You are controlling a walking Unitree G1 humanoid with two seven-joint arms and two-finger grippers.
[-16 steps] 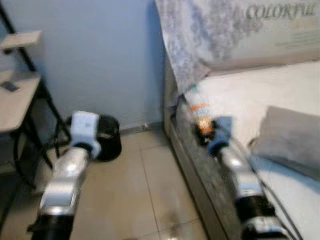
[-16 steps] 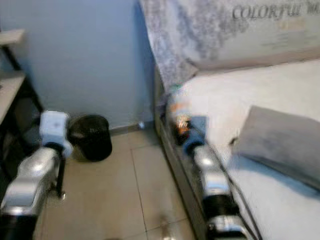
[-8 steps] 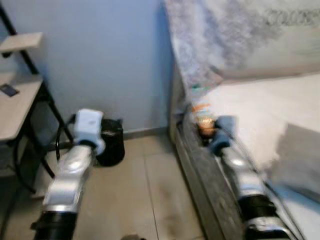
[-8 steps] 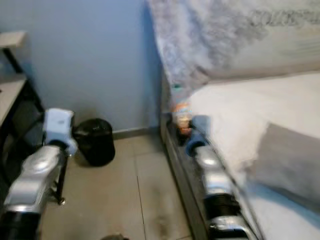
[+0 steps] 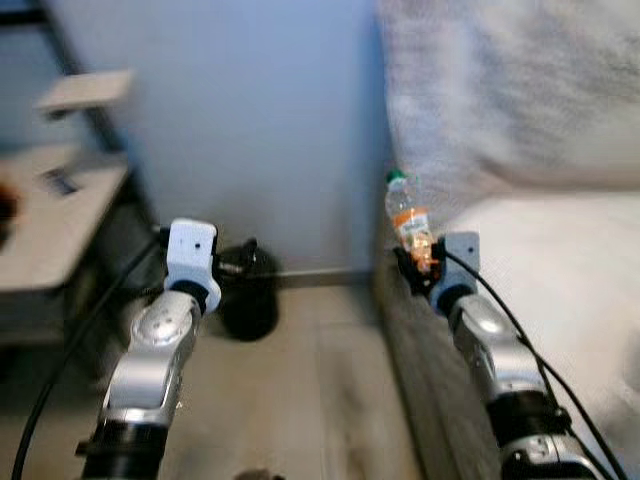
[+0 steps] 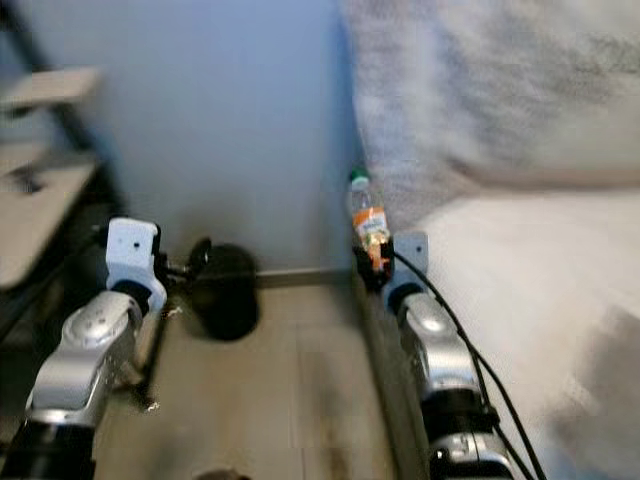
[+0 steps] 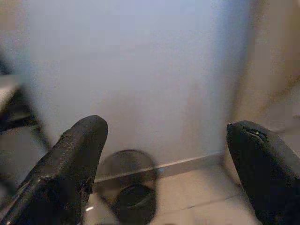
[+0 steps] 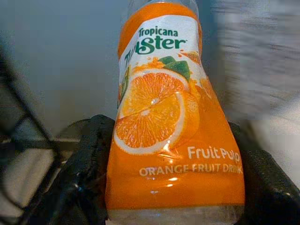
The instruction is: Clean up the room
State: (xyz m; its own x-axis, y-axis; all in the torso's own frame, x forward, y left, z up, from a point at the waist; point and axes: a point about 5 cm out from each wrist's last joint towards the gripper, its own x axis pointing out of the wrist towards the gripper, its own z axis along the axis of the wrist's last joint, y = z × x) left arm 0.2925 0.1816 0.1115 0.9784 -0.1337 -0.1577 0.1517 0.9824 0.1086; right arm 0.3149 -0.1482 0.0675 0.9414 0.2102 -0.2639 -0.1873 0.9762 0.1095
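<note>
My right gripper (image 5: 418, 266) is shut on an orange juice bottle (image 5: 407, 217) with a green cap, held upright beside the bed's edge. In the right wrist view the Tropicana bottle (image 8: 164, 122) sits between the two black fingers (image 8: 91, 154). A black waste bin (image 5: 246, 292) stands on the floor against the blue wall, left of the bottle. My left gripper (image 7: 168, 164) is open and holds nothing; it is raised and points toward the bin (image 7: 129, 197).
A bed (image 5: 570, 260) with a white sheet and a patterned blanket (image 5: 500, 90) takes up the right side. A black-framed desk with wooden shelves (image 5: 55, 210) stands at the left. Tiled floor (image 5: 310, 400) lies between them.
The camera has turned left and the whole picture has shifted right. The bottle stays in my right gripper. The bin now sits nearer the middle of the view.
</note>
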